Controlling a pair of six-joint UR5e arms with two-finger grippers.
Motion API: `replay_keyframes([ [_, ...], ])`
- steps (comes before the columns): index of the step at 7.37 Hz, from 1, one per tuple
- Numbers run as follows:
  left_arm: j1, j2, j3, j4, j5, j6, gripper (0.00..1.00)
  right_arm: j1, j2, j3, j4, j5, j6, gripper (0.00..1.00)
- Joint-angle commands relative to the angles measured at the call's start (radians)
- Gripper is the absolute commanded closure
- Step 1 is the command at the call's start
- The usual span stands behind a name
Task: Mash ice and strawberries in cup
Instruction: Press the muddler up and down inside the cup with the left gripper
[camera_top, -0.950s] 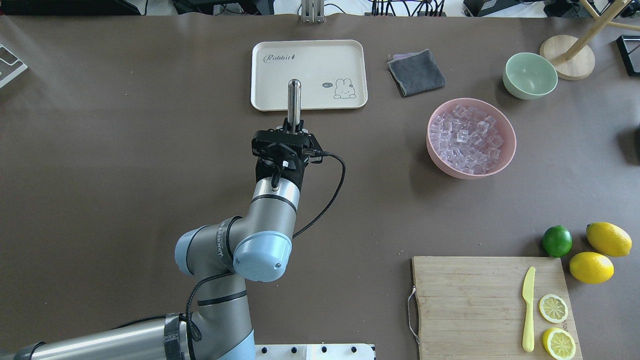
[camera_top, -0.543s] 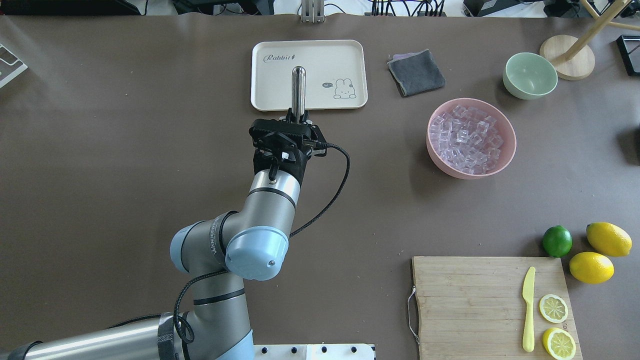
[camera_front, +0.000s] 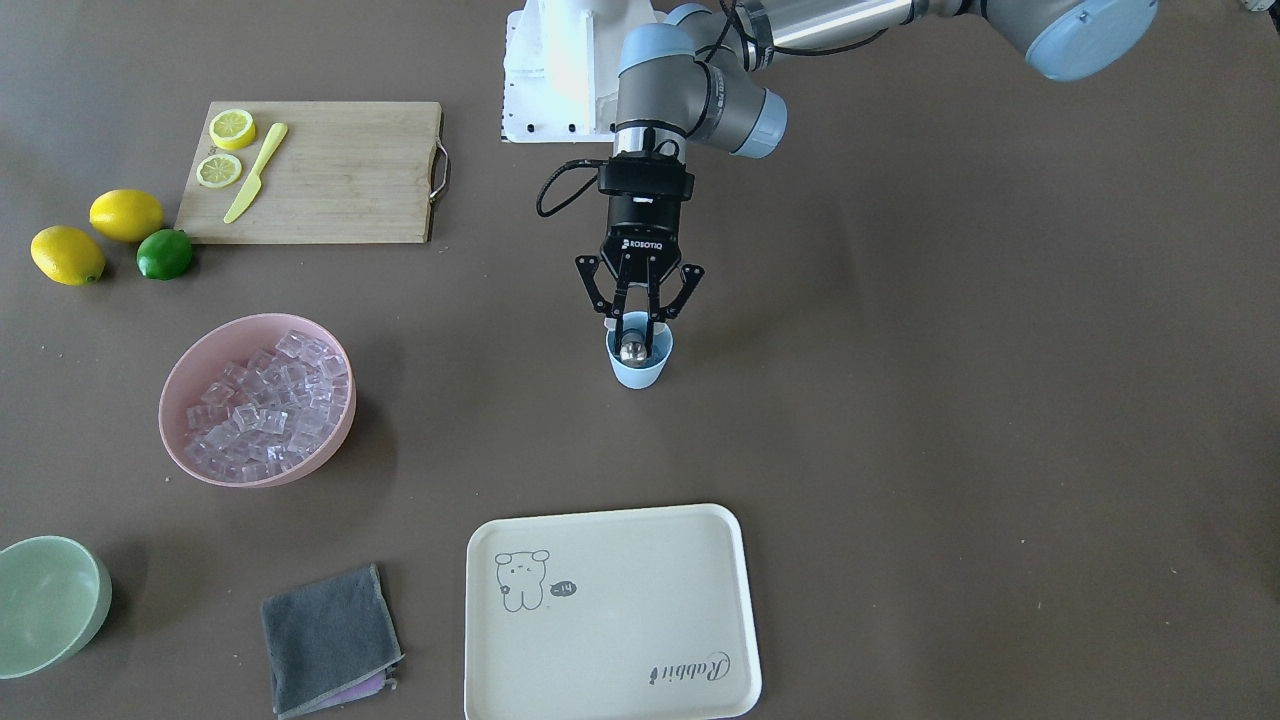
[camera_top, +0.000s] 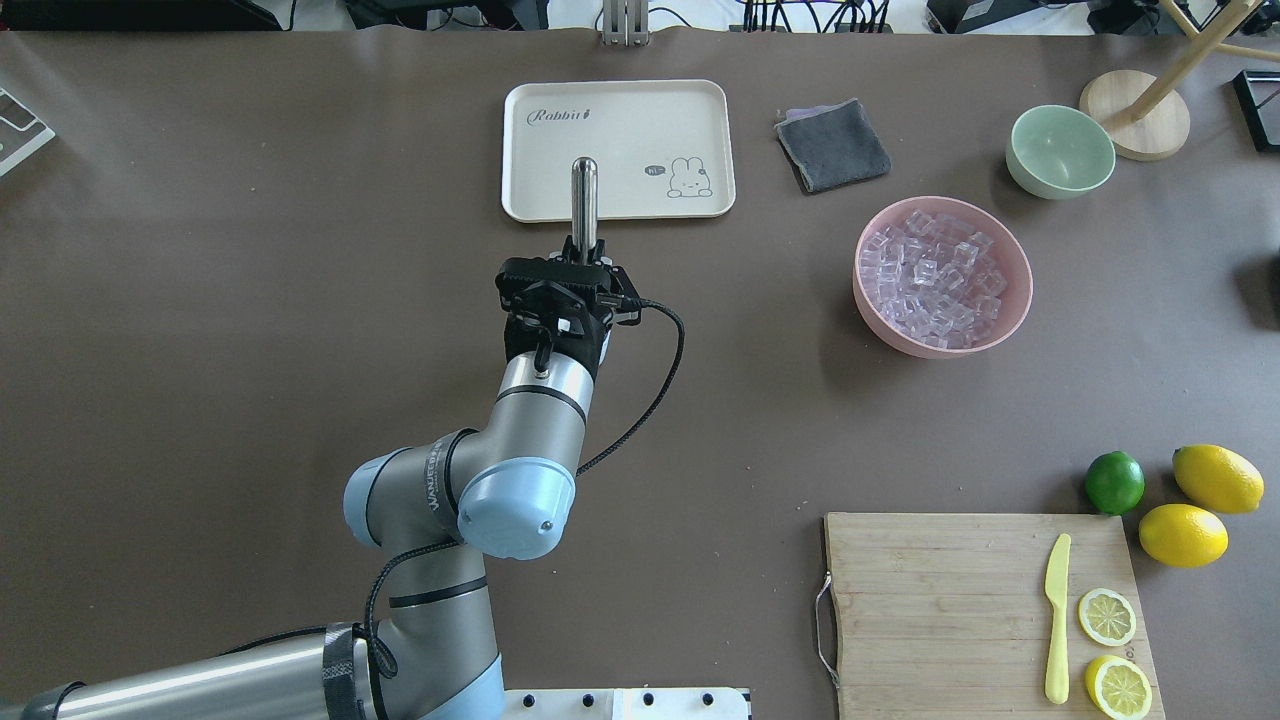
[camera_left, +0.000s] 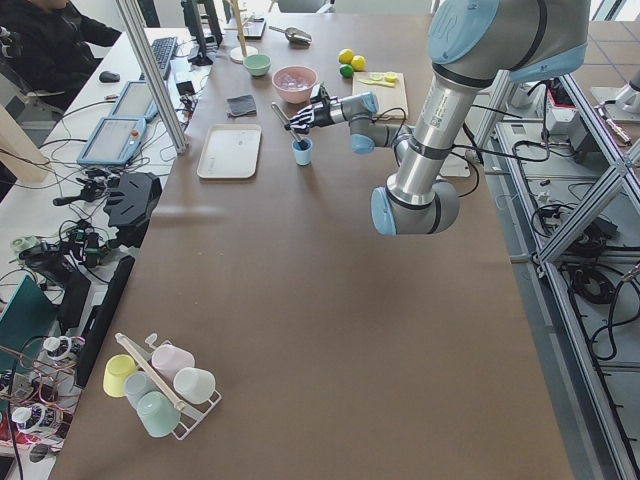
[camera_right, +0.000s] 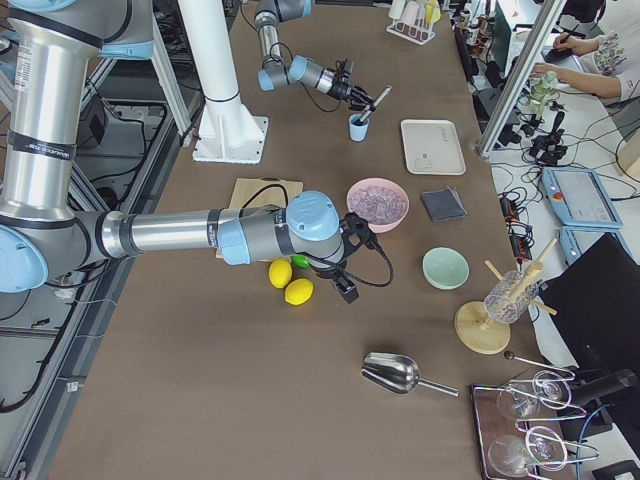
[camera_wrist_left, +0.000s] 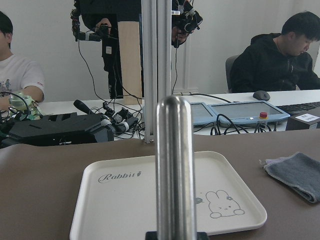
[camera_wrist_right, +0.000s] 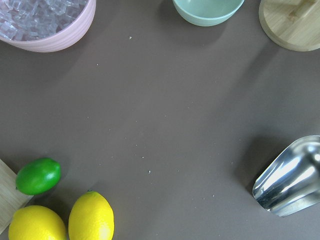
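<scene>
The light blue cup (camera_front: 640, 368) stands mid-table, also seen in the exterior left view (camera_left: 302, 152). My left gripper (camera_front: 640, 322) is just above its rim, shut on a steel muddler (camera_top: 583, 200) whose lower end sits inside the cup (camera_front: 632, 350). In the overhead view the gripper (camera_top: 585, 250) hides the cup. The muddler's shaft stands in the middle of the left wrist view (camera_wrist_left: 175, 165). The ice (camera_top: 935, 278) fills a pink bowl (camera_top: 1010, 310). What is inside the cup is hidden; no strawberry shows. My right gripper (camera_right: 347, 290) hovers near the lemons; it is open.
A cream tray (camera_top: 700, 100) lies beyond the cup. A grey cloth (camera_top: 833, 145) and a pale green bowl (camera_top: 1060, 150) are at the far right. A cutting board (camera_top: 940, 600) with knife and lemon slices, two lemons, a lime and a steel scoop (camera_wrist_right: 290, 175) lie on the right.
The muddler's top swung away and right half a second ago, then came back left and nearer. My left wrist shifted with it over the cup.
</scene>
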Motion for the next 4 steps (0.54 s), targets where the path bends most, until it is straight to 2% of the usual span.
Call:
replay_keyframes([
  [1,-0.005,-0.005,-0.004,-0.025,-0.007,0.003,1.00,0.000,0.000,0.001,0.000,-0.002,0.000,0.01],
  [3,-0.055,-0.003,-0.100,-0.012,-0.135,0.038,1.00,0.000,0.000,0.001,0.000,-0.004,0.000,0.01],
  [4,-0.103,0.000,-0.126,-0.015,-0.169,0.046,1.00,0.000,0.000,0.001,0.000,-0.004,0.000,0.01],
])
